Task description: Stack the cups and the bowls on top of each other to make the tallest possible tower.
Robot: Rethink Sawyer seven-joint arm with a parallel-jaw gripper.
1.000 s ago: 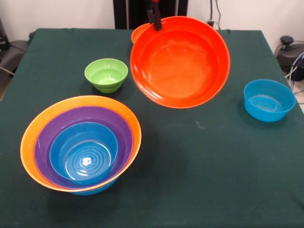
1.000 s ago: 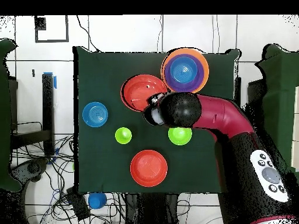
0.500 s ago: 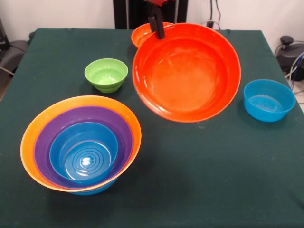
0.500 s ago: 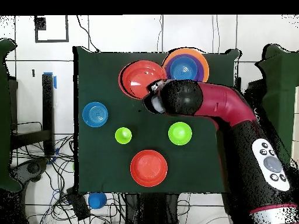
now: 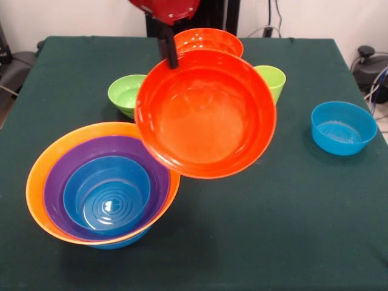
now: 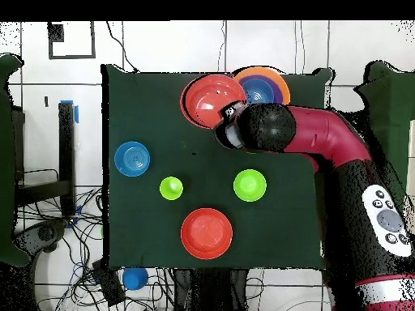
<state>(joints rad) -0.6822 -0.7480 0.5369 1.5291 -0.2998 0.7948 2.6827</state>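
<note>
I see my gripper pinching the far rim of a glossy red-orange bowl, held in the air and tilted so its round mouth faces the front camera. Its lower edge overlaps the tower: smooth blue, purple and orange bowls nested on the green table.

Arm: glossy dark-red shell in rounded tubular sections, with black joint housings. Wrist end: large black domed housing, small white and grey fittings on its edge. Lower link: light grey oval panel with round dark buttons. Tool: slim black finger below a red casing with small screws; state of closure unclear.
</note>
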